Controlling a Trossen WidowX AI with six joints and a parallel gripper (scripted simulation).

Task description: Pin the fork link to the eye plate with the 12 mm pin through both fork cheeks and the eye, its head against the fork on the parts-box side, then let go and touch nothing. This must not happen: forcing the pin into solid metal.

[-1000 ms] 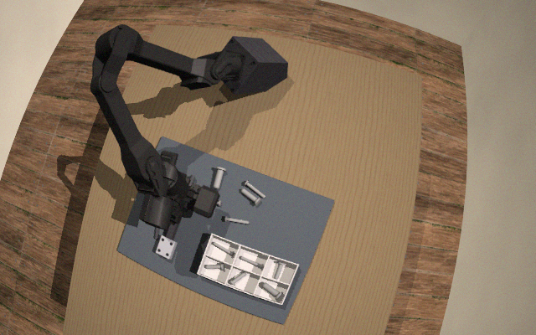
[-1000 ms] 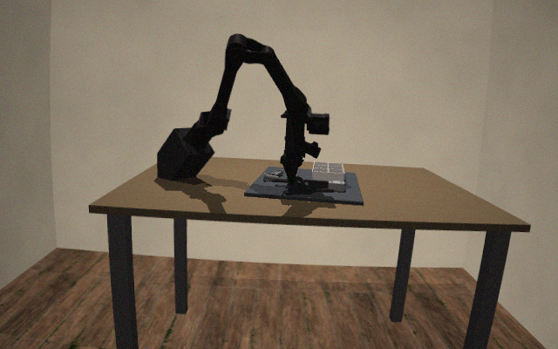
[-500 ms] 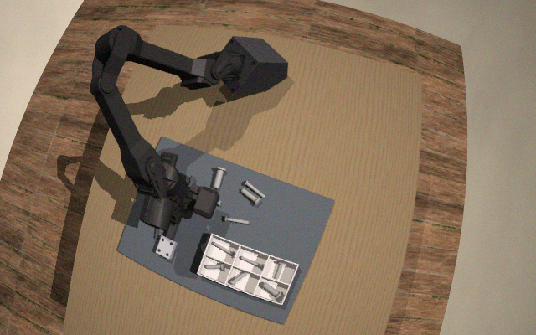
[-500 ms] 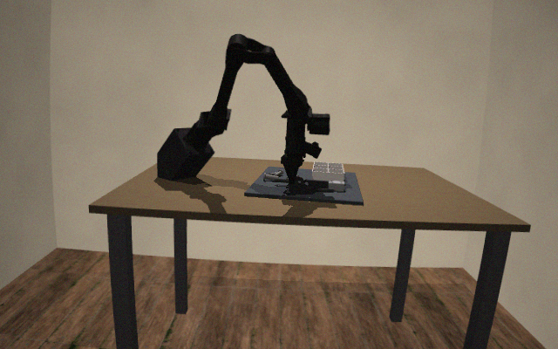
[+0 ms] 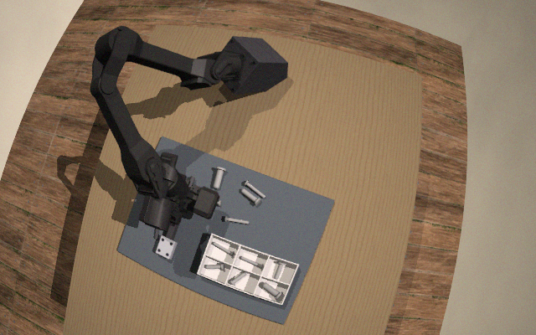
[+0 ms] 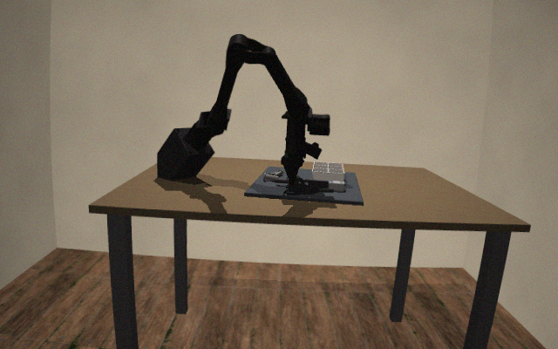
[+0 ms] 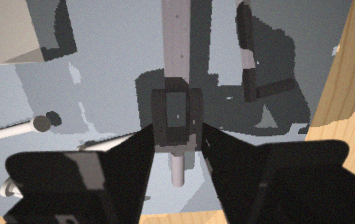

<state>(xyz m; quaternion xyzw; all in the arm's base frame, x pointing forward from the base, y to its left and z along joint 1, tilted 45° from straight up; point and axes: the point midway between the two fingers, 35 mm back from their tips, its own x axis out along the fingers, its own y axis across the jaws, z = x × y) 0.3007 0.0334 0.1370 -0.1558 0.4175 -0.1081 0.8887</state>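
Note:
In the wrist view my gripper (image 7: 176, 127) is shut on the dark fork link (image 7: 176, 116), one finger on each cheek, low over the grey mat. A short pale stem (image 7: 177, 171) sticks out of the fork towards me. The eye plate's pale bar (image 7: 176, 40) runs away from the fork's mouth; I cannot tell how far the eye sits between the cheeks. Its white square base (image 5: 166, 247) shows in the overhead view, just past my wrist (image 5: 167, 209). No pin is in the fork. Loose pins lie on the mat: a thin one (image 5: 235, 220) (image 7: 18, 128), a thick one (image 5: 219, 177) and a pair (image 5: 252, 193).
The white parts box (image 5: 247, 268) with several pins in its compartments stands beside the eye plate's base; its corner shows in the wrist view (image 7: 8, 30). The mat's edge and the tan table top (image 7: 348, 100) lie close on the other side. The arm's base (image 5: 251, 67) stands at the back.

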